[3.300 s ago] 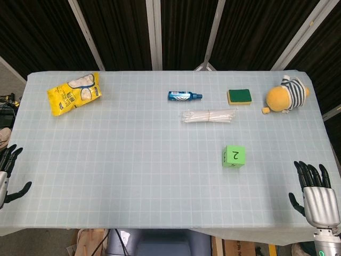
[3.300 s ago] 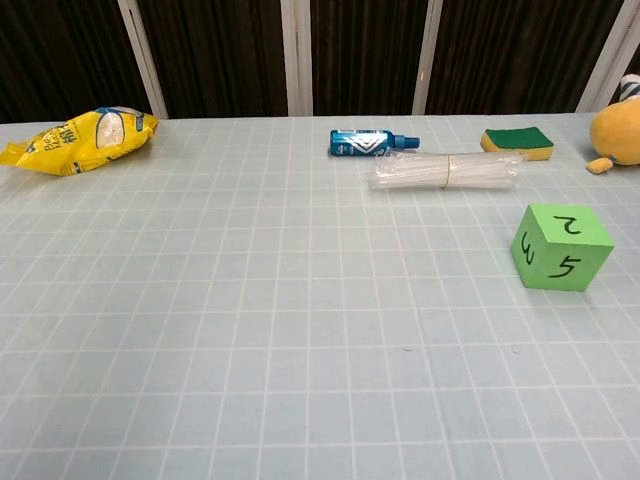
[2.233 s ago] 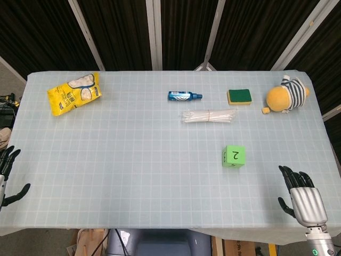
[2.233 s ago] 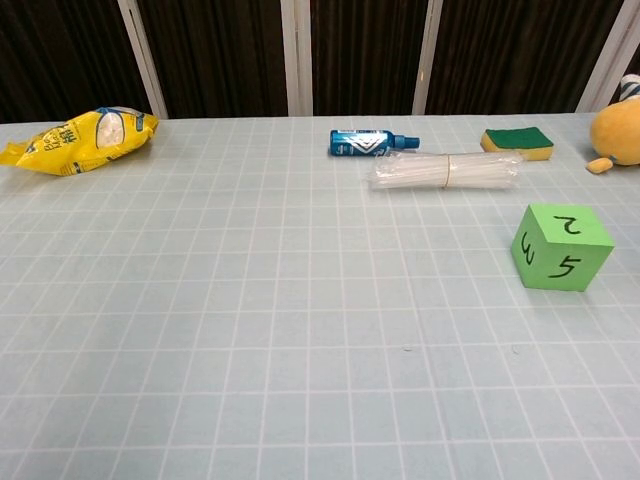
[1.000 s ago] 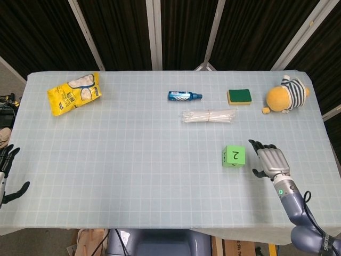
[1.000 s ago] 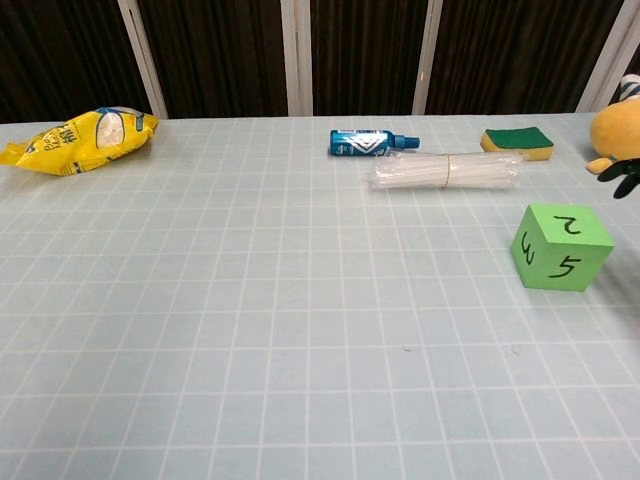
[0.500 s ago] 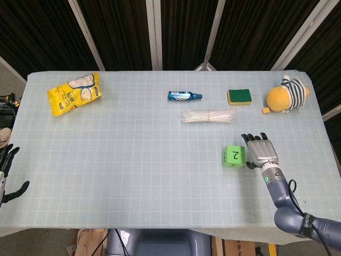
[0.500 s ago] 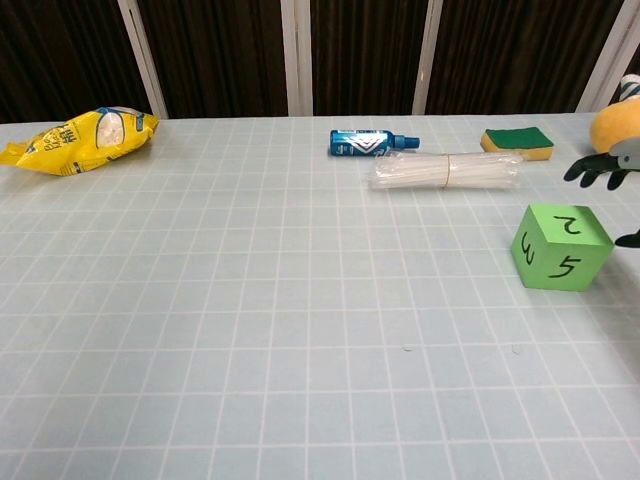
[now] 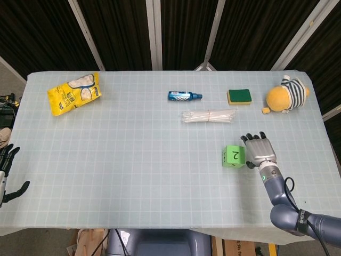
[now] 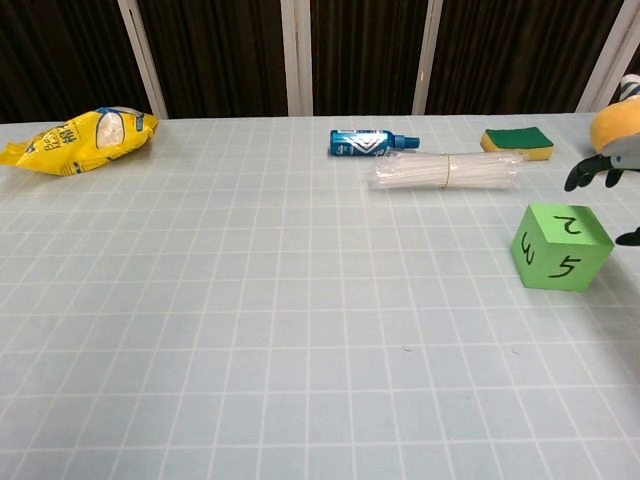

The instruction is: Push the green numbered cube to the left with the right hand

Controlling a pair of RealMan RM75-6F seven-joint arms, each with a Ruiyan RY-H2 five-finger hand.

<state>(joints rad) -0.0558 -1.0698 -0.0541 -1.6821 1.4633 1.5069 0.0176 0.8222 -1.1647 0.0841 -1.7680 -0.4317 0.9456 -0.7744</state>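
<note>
Just left of right hand [image 9: 260,151] — green numbered cube [image 9: 234,156], v. close.

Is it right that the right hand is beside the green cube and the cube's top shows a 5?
Not quite. The right hand is beside the cube, but the head view shows a 2 on top; the 5 is on a side face in the chest view.

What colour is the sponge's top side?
The sponge is green on top, yellow below; chest view shows it best.
</note>
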